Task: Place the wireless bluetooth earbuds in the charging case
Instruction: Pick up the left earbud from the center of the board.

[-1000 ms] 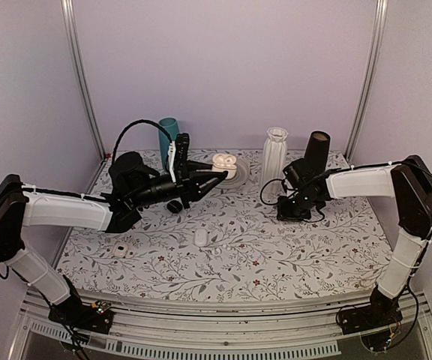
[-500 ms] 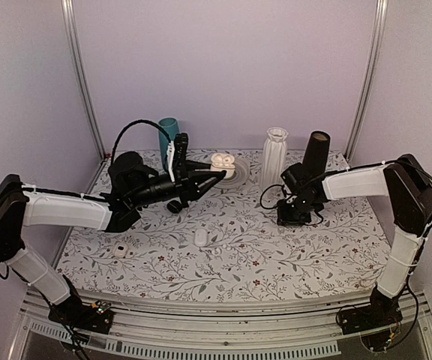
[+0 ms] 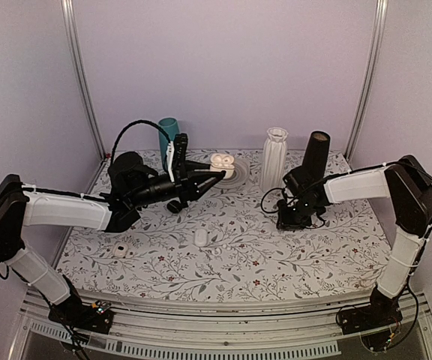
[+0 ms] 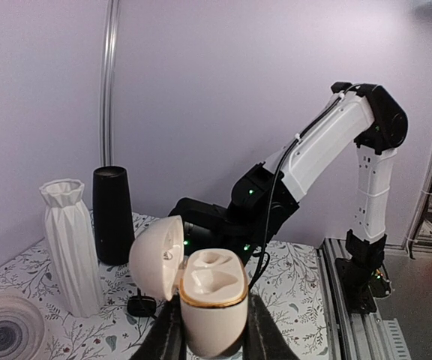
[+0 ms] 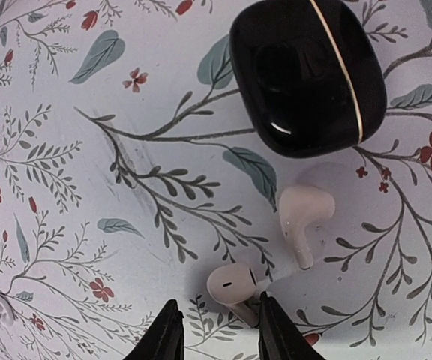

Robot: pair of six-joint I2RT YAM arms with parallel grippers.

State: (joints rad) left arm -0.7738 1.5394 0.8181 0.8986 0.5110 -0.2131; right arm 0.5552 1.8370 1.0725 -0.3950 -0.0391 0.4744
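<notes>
Layout taken from the vase [image 3: 274, 157]: a tall cylinder [image 3: 317, 154] stood just to its right; the open charging case [image 3: 222, 163] was to its left, near a dish [image 3: 241, 171], with a cup [image 3: 168, 131] farther left; before the vase, slightly right, lay a closed case [image 5: 310, 71] and two earbuds [image 5: 304, 217] [image 5: 231, 289], close together on the table [image 3: 336, 240]

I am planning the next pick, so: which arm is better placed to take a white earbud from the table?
The right arm. Its jaws stand open right at a white earbud lying near the black case. The left arm is raised, its jaws shut on the open white case.
</notes>
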